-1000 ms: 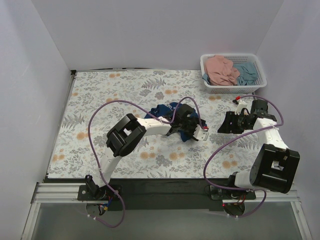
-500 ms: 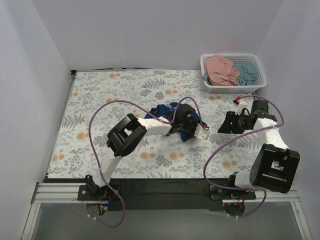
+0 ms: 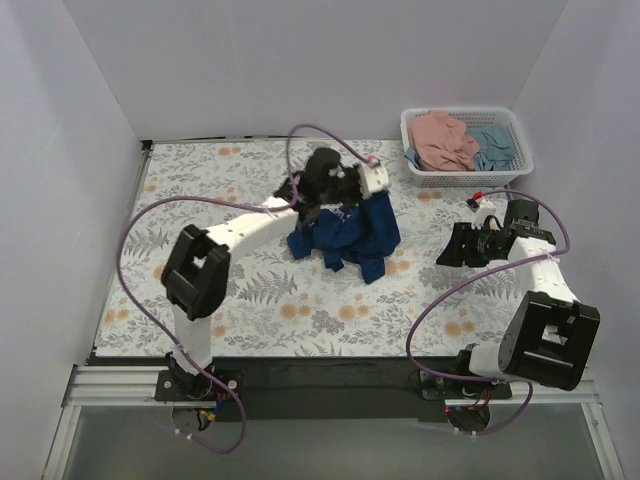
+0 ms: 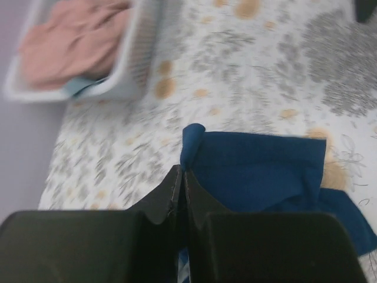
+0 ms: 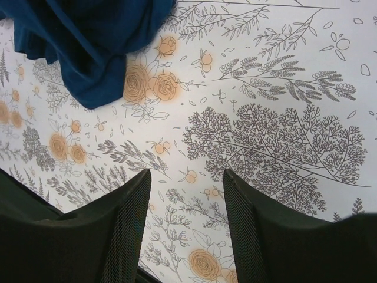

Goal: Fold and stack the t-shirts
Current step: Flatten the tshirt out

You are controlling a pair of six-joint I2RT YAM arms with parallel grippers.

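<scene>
Overhead, I see the white basket (image 3: pixel 466 181) well beyond the right pincer (image 3: pixel 447 247). It holds 2 shirts, the pink t-shirt (image 3: pixel 443 140) and beside it the teal t-shirt (image 3: pixel 494 146). The left pincer (image 3: pixel 328 190) has the navy t-shirt (image 3: pixel 352 232) hanging bunched below it over the floral table (image 3: pixel 200 190); its jaws are hidden here.

On the left wrist feed, the jaws are pressed together on a fold of navy cloth. The basket sits far ahead-left, blurred, with 1 end cut off.

On the right wrist feed, the jaws stand wide with nothing between them. A navy hem lies ahead-left, cropped by the frame.
</scene>
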